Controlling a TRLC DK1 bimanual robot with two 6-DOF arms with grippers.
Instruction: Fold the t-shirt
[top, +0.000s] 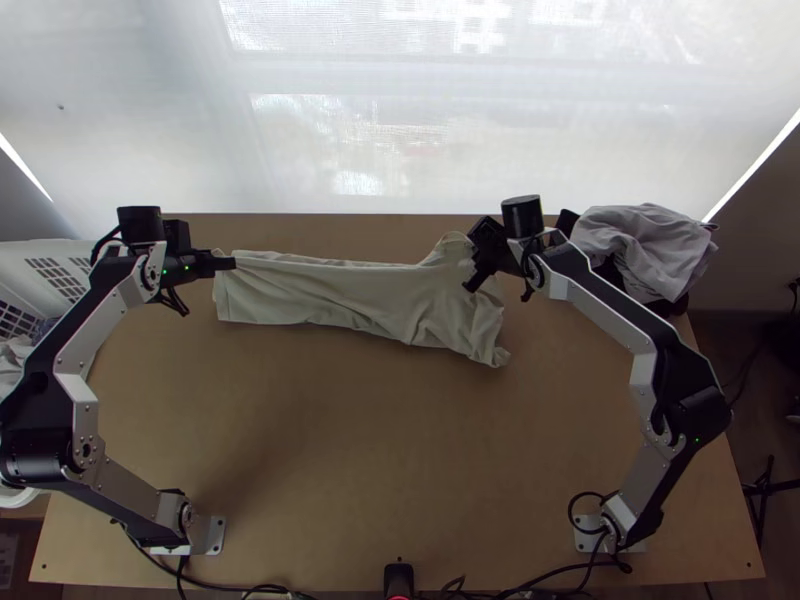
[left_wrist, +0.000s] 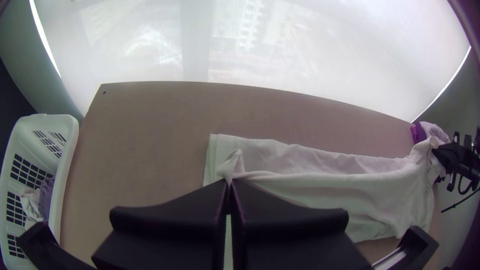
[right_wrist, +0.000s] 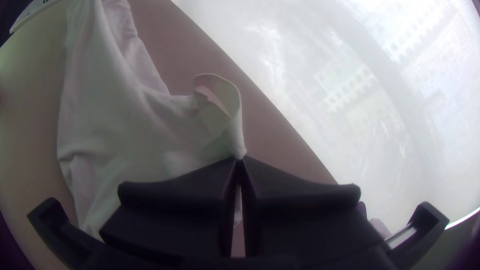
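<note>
Over at the left, a white laundry basket (left_wrist: 70, 150) with some clothes (left_wrist: 32, 202) in it stands beside the bench (top: 350, 450), the left arm passing over part of it. At the far right corner there's a heap of grey clothes (top: 640, 245), just beyond the right arm's wrist and crowding that side. A pale, translucent screen (top: 350, 150) rises behind the far edge, and black cables (top: 560, 572) trail along the near one. Between the two arms the cream t-shirt (top: 340, 297) lies stretched in a long strip across the far half, wider and more rumpled towards its right end. The left tool (top: 229, 263) has its fingers together, clamped on a pinch of fabric at the shirt's left end. The right tool (top: 471, 286) is closed too, gripping the cloth near the right end, beside a raised, curled edge.
</note>
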